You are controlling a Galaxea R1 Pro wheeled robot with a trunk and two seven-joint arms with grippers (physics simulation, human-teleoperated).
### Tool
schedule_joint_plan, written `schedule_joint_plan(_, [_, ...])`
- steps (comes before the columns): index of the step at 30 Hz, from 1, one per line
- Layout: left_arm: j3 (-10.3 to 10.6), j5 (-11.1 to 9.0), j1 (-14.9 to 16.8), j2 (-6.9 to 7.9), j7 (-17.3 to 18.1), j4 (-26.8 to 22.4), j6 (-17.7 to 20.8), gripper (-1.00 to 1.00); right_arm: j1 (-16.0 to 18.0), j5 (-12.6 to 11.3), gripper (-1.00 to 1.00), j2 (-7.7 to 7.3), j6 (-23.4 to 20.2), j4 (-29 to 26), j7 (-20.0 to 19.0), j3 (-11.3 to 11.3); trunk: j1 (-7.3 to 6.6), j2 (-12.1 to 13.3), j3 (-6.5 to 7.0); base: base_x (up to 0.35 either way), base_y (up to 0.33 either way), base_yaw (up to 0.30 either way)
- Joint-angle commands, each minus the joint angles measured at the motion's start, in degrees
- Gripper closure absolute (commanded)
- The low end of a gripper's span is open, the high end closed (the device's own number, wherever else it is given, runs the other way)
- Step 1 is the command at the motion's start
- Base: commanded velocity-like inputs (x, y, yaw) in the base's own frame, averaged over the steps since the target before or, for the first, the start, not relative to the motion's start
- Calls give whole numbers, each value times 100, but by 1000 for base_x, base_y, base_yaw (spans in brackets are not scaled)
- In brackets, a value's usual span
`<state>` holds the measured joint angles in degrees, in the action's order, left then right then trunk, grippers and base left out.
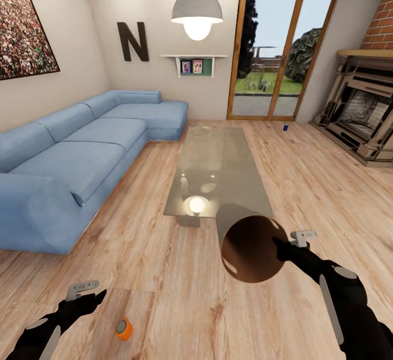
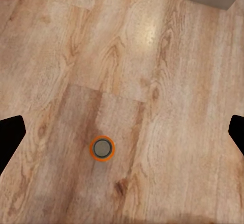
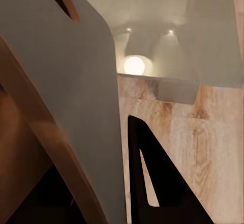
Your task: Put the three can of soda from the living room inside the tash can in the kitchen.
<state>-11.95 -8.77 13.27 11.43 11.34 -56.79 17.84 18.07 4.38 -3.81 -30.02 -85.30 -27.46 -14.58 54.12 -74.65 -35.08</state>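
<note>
Living rm: left claw point(image 1: 93, 294), fingers spread & empty, hovers above an orange soda can point(image 1: 124, 329) standing upright on the floor, long axis vertical. Right claw point(image 1: 284, 248) grips the trash can point(image 1: 248, 248) by its rim, bin tipped, mouth toward camera. Pickup step; next: lower, close. Blue can point(image 1: 285, 127) sits near the fireplace point(image 1: 363, 117).

Pale wood floor point(image 1: 164, 273) carrying cans, bench and sofa.

An orange can point(image 1: 124, 329) is standing upright on the floor at about 7 o'clock of the head view, its silver top showing. A dark blue can point(image 1: 285, 127) is sitting far off at 1 o'clock, well apart, between the glass bench point(image 1: 218, 169) and the fireplace point(image 1: 363, 114). The blue corner sofa point(image 1: 82, 158) is resting at 9 o'clock.
</note>
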Motion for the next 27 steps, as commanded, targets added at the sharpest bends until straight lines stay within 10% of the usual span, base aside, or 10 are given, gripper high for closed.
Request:
schedule_joint_plan(1, [0, 1, 0, 0, 0, 1, 0, -100, 4, -85, 100, 1, -10, -16, -26, 7, 0, 0, 1, 0, 0, 0])
schedule_joint_plan(17, [2, 8, -1, 0, 0, 8, -138, -100, 12, -120, 100, 30, -53, -263, -23, 47, 0, 0, -11, 0, 0, 7])
schedule_joint_plan(27, [8, 7, 0, 0, -328, 148, -298, -100, 641, -61, 100, -15, -1591, -525, -22, 240, 0, 0, -83, 0, 0, 118])
